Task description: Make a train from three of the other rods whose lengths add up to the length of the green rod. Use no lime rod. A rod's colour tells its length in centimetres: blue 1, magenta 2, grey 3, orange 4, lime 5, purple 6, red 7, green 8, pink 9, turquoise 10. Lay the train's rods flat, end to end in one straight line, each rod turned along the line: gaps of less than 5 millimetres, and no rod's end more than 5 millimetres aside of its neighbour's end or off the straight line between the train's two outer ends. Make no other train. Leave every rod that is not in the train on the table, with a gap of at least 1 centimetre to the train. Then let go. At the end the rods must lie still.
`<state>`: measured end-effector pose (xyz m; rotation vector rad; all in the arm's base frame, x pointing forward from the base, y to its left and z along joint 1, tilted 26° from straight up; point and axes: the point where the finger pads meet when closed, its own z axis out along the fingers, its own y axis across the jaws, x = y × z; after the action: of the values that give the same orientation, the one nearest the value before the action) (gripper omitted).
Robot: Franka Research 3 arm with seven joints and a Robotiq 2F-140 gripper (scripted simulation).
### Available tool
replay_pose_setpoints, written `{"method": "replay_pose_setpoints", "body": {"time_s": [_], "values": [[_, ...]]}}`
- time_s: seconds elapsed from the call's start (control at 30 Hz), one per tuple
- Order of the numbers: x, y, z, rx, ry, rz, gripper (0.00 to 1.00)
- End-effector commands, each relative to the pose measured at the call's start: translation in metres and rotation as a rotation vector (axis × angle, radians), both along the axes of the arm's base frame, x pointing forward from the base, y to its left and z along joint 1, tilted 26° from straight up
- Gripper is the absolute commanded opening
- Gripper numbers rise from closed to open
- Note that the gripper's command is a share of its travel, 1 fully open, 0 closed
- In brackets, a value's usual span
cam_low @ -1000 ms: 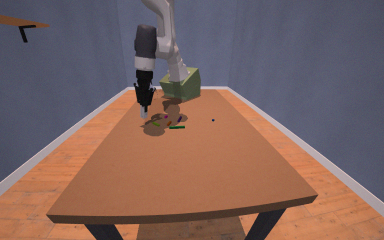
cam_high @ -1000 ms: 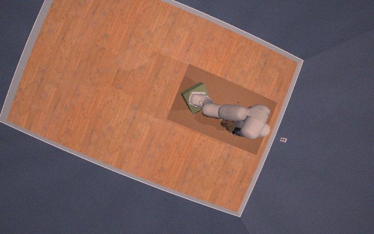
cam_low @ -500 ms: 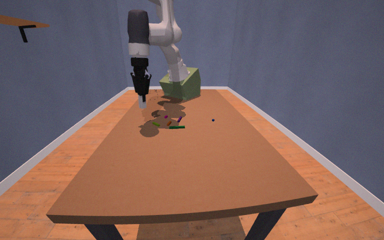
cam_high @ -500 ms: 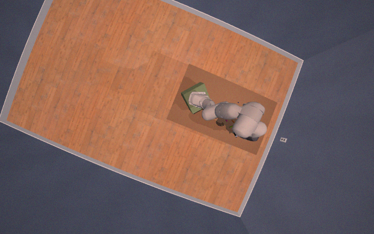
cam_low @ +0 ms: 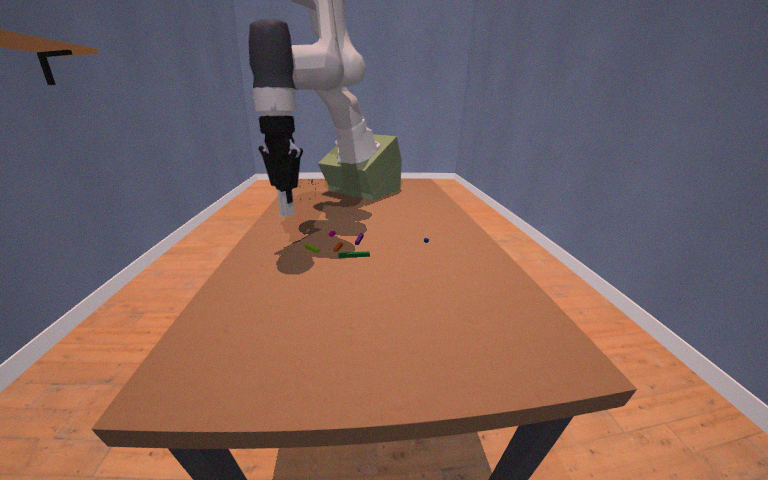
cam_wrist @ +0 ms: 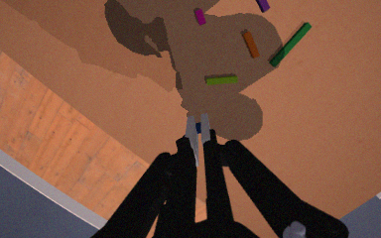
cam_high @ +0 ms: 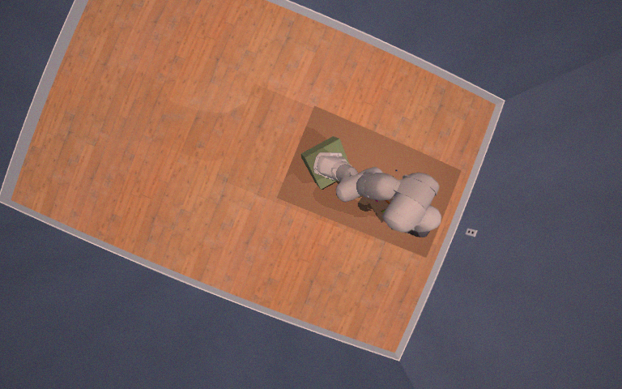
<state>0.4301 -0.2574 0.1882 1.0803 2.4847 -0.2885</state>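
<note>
The gripper clasps a blue rod, probably light, rigid and so short that only a centred side grip suits it.

Gripper raised since a second ago, arm drawn back toward base.
</note>
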Motion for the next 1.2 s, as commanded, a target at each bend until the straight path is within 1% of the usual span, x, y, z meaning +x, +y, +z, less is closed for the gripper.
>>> {"method": "replay_pose_setpoints", "body": {"time_s": [0.0,0.13,0.27,0.37,0.4,0.87,0.93,0.97,1.17], "values": [[0.002,0.004,-0.001,-0.015,0.032,0.073,0.03],[0.008,0.014,-0.003,-0.045,0.078,0.204,0.03],[0.012,0.020,-0.004,-0.064,0.106,0.286,0.03],[0.013,0.021,-0.004,-0.068,0.113,0.305,0.03],[0.016,0.025,-0.005,-0.080,0.130,0.355,0.03],[0.027,0.043,-0.008,-0.142,0.215,0.608,0.03],[0.027,0.043,-0.008,-0.142,0.215,0.608,0.03],[0.029,0.047,-0.009,-0.154,0.230,0.656,0.03],[0.033,0.054,-0.010,-0.181,0.264,0.760,0.03]]}}
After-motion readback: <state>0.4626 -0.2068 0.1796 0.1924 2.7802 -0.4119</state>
